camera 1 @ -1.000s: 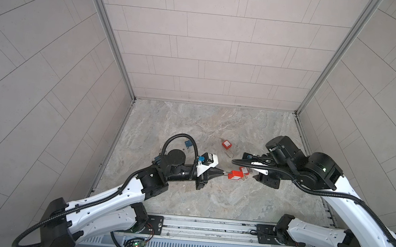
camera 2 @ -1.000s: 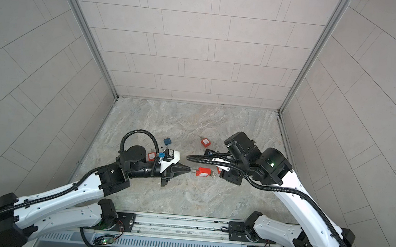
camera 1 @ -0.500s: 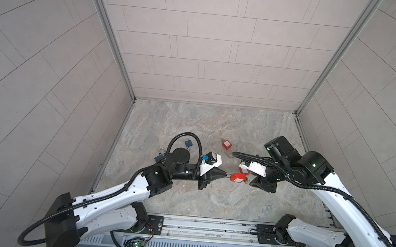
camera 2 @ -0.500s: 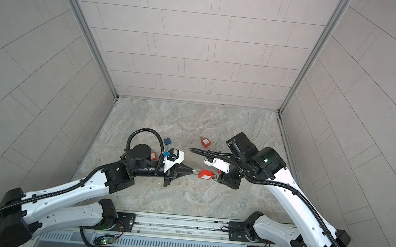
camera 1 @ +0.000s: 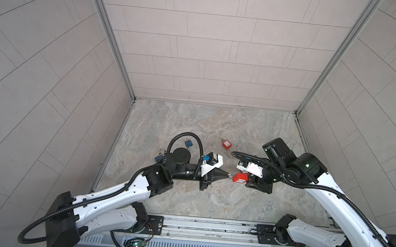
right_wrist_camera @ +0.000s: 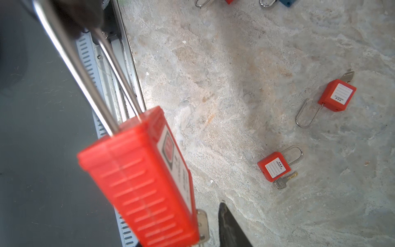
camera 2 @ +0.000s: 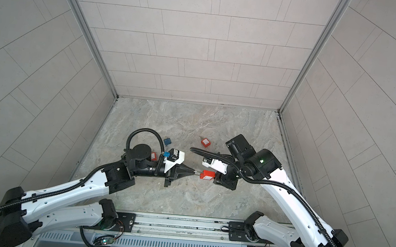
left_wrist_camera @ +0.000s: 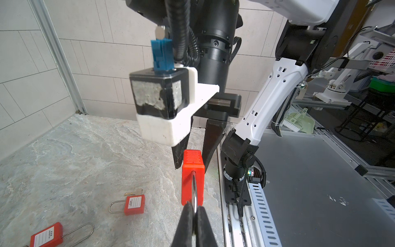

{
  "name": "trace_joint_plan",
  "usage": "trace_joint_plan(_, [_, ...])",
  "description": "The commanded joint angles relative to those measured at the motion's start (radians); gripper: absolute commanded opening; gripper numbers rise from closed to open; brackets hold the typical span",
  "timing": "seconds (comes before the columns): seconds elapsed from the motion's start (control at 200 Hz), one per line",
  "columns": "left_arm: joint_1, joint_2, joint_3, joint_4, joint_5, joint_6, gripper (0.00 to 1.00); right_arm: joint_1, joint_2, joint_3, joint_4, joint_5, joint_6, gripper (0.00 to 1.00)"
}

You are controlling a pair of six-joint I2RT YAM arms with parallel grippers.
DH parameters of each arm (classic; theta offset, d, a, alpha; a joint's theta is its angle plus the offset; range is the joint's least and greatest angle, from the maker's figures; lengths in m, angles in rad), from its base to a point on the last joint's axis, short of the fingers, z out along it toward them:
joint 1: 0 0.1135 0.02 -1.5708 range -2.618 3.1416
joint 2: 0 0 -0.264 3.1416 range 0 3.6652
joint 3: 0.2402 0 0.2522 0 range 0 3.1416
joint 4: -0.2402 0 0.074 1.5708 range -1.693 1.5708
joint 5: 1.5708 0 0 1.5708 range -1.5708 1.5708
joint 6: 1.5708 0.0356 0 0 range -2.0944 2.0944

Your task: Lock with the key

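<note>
We see the right gripper [camera 1: 248, 181] has swung down and in to the far end of the red padlock [camera 1: 240, 178], where a second ago it stood just beyond that end. Its jaws have narrowed there, and the left gripper [camera 1: 228, 177] has carried the padlock slightly forward.

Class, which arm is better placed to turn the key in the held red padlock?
Right. The left pincer is shut on the shackle of the red padlock; the open right pincer flanks its key end.
</note>
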Motion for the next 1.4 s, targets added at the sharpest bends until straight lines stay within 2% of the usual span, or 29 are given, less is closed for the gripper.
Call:
trace_joint_plan(0.0, [-0.014,-0.001,0.048,0.061,0.009,-0.006,0.0,-0.005,-0.052,-0.031,0.062,-0.015,-0.036,0.4])
trace_joint_plan(0.15, [-0.014,-0.005,0.047,0.074,-0.015,-0.014,0.0,-0.005,-0.148,-0.113,0.201,0.004,-0.031,0.41])
trace_joint_plan(0.235, [-0.014,-0.005,0.048,0.081,-0.014,-0.015,0.0,-0.004,-0.188,-0.115,0.216,0.05,0.001,0.56])
trace_joint_plan(0.365, [-0.014,-0.005,0.048,0.087,-0.01,-0.01,0.0,-0.019,-0.158,-0.03,0.045,0.075,-0.017,0.69])
trace_joint_plan(0.5, [-0.014,-0.001,0.057,0.081,0.014,-0.007,0.0,-0.03,-0.075,0.054,-0.134,0.027,-0.044,0.7])
trace_joint_plan(0.64, [-0.014,0.008,0.075,0.05,0.049,-0.005,0.0,-0.032,-0.041,0.072,-0.138,0.024,-0.071,0.64])
trace_joint_plan(0.781, [-0.014,0.012,0.087,0.036,0.068,-0.005,0.0,-0.038,0.015,0.112,-0.159,0.004,-0.112,0.52])
trace_joint_plan(0.931, [-0.014,0.025,0.097,0.028,0.074,-0.004,0.0,-0.041,0.025,0.132,-0.155,-0.051,-0.136,0.51])
trace_joint_plan(1.061, [-0.014,0.037,0.106,0.035,0.073,-0.003,0.0,-0.04,0.011,0.095,-0.111,-0.088,-0.13,0.46])
trace_joint_plan(1.166, [-0.014,0.04,0.1,0.066,0.056,-0.019,0.0,-0.041,-0.014,0.042,-0.052,-0.101,-0.099,0.36])
trace_joint_plan(1.281, [-0.014,0.042,0.094,0.092,0.044,-0.027,0.0,-0.04,-0.048,0.0,-0.022,-0.128,-0.075,0.35])
trace_joint_plan(1.396, [-0.014,0.042,0.088,0.105,0.035,-0.034,0.0,-0.041,-0.079,-0.015,-0.009,-0.091,-0.077,0.34])
